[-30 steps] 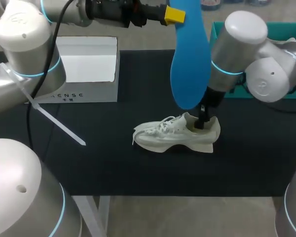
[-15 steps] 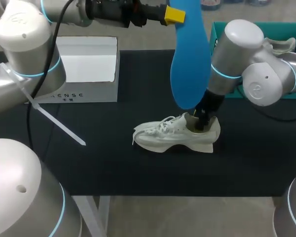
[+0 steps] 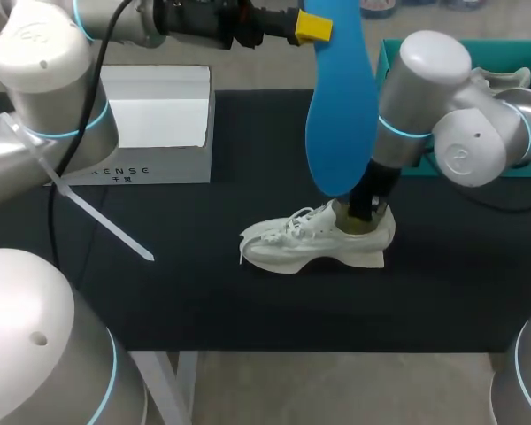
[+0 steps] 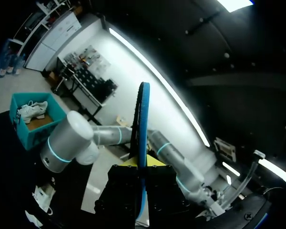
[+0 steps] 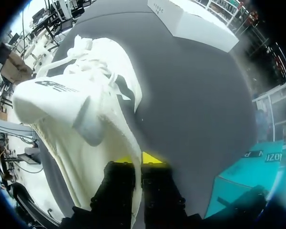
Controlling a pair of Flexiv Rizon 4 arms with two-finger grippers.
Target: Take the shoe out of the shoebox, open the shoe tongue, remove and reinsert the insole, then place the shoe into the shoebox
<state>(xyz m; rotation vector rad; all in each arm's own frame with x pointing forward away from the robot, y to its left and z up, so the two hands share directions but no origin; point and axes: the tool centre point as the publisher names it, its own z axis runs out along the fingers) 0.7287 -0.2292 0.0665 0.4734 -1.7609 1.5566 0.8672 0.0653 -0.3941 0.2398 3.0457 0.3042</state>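
The white shoe lies on the black table, toe toward my left side. My right gripper stands down at its heel opening. In the right wrist view the right gripper is shut on the shoe's collar edge, one finger inside the shoe and one outside; the tongue stands up ahead. My left gripper is high above the table, shut on the top of the blue insole, which is still high above the shoe. The left wrist view shows the insole edge-on between the left gripper's fingers.
The open white shoebox stands at the back left of the table, seen too as the shoebox past the shoe. A teal bin sits at the back right behind my right arm.
The right gripper has shut on the shoe's collar edge; its arm leaned in a little and the shoe shifted slightly. The left arm and insole have stayed still.
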